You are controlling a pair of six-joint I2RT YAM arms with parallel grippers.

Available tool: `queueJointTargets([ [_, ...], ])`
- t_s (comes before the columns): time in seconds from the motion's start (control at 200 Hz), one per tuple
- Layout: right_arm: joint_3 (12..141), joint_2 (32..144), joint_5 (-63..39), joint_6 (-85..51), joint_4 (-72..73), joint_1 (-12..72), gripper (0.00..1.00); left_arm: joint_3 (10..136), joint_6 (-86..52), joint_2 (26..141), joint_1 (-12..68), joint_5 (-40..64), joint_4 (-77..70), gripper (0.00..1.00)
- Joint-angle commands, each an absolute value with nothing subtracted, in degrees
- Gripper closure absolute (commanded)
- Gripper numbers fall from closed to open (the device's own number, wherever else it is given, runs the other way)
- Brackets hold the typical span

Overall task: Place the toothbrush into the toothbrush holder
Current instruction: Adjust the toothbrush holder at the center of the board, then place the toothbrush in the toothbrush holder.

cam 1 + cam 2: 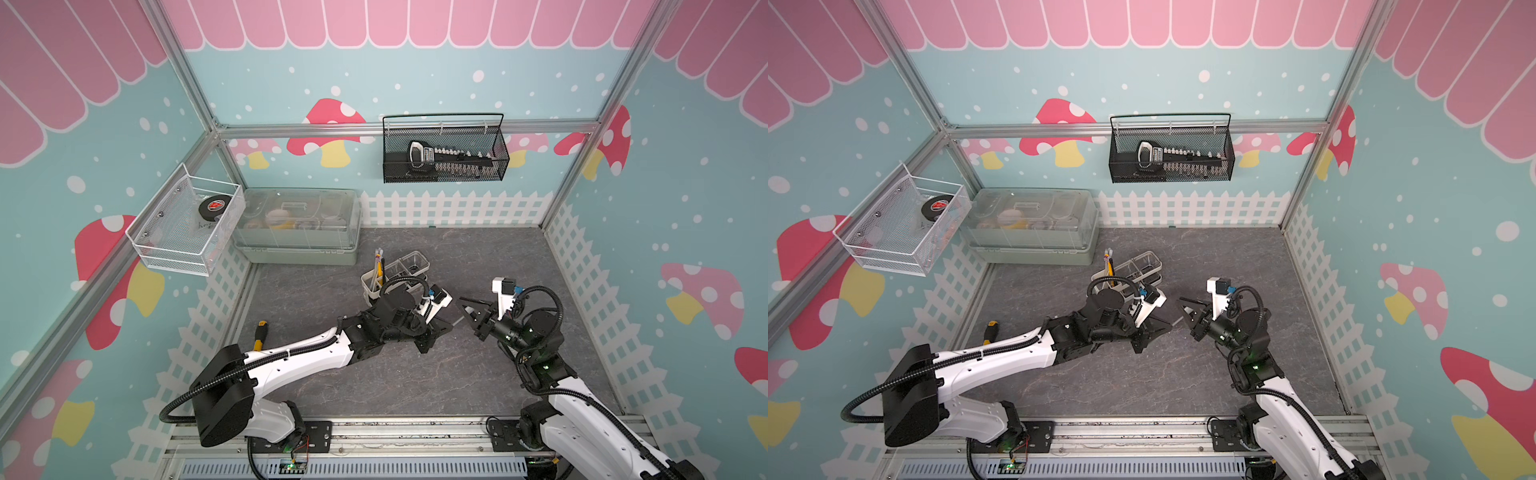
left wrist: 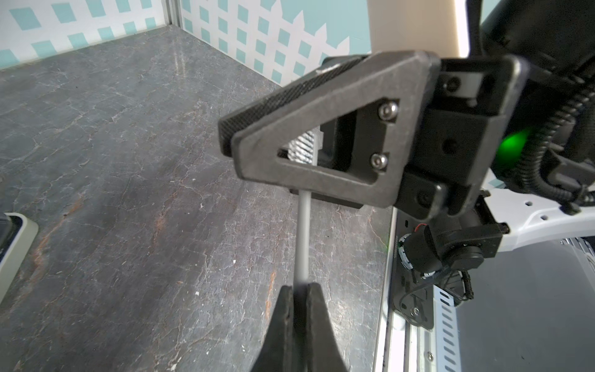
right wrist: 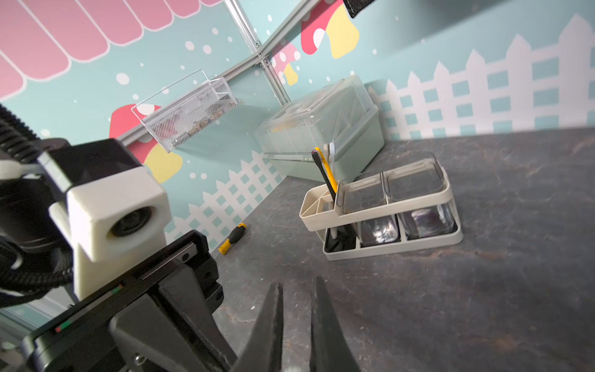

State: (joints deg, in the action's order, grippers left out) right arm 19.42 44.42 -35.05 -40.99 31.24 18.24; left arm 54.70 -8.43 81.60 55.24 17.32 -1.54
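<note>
Two grippers meet above the middle of the table (image 1: 374,382): L gripper (image 2: 300,288) is clamped tight on the grey handle of the toothbrush (image 2: 302,238) & R gripper (image 3: 297,290) is closing round its bristle end, so the brush spans btw them, w/ a yellow-black screwdriver (image 1: 261,334) lying off to the left. Just beyond, the toothbrush holder (image 3: 317,223) stands apart from that brush, w/ other brushes (image 3: 325,174) upright in its slotted section beside two clear cups (image 3: 415,183). Far left, by the back wall, sits the grey-green box (image 1: 299,249).

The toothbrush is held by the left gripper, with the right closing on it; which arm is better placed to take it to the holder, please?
Probably right: the right gripper faces the toothbrush holder unobstructed; the left gripper points away from it.
</note>
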Motion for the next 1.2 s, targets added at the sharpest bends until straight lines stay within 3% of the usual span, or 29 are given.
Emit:
queueJointTargets([
  [0.0, 20.69, 45.26, -33.76, -40.44, 32.09, 17.58, 1.00, 54.49, -7.11, 80.64, 55.67, 17.00, -4.07, 1.00],
  [0.46, 22.18, 43.89, -31.95, -38.66, 27.34, 17.64, 1.00, 54.64, -7.53, 82.33, 55.62, 11.61, -4.74, 1.00],
  [0.655, 26.09, 44.83, -29.98, -34.20, 20.52, 17.59, 1.00, 52.82, -7.18, 79.26, 55.58, 2.43, -4.08, 0.98],
  [1.015, 38.69, 58.06, -30.90, -29.79, 17.80, 18.29, 1.00, 45.07, -9.85, 68.27, 53.72, -34.40, -1.39, 0.94],
  [1.191, 50.11, 68.07, -28.22, -25.66, 13.84, 23.55, 1.00, 39.73, -17.65, 60.97, 46.87, -44.43, 1.24, 0.93],
])
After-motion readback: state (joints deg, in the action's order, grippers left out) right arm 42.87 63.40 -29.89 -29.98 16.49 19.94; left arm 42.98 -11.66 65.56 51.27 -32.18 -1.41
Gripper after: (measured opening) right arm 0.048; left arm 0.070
